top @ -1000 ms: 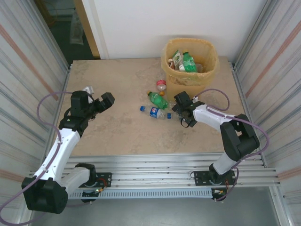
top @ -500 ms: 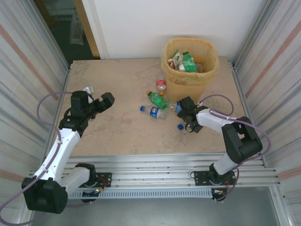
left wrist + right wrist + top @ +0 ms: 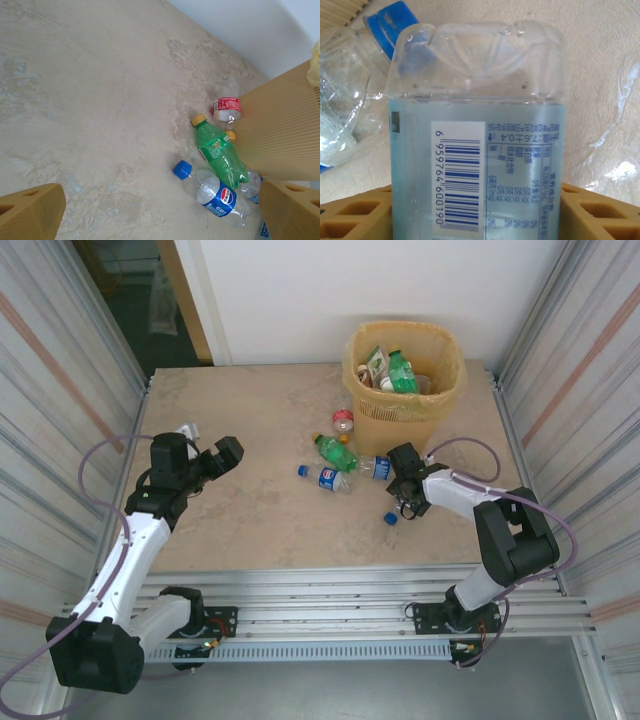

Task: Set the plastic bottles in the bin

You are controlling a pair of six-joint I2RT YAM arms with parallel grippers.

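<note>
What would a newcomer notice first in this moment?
The yellow-beige bin at the far side of the table, holding several bottles, draws the eye first. Just in front of it more bottles lie in a cluster, a green bottle among them. At the cluster's right edge the right gripper has a clear blue-labelled bottle between its fingers, barcode facing the wrist camera.

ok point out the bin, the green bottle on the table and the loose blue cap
bin (image 3: 400, 425), top view, front wall
green bottle (image 3: 218, 151), left wrist view, middle of its body
loose blue cap (image 3: 390, 519), top view, cap's top
</note>
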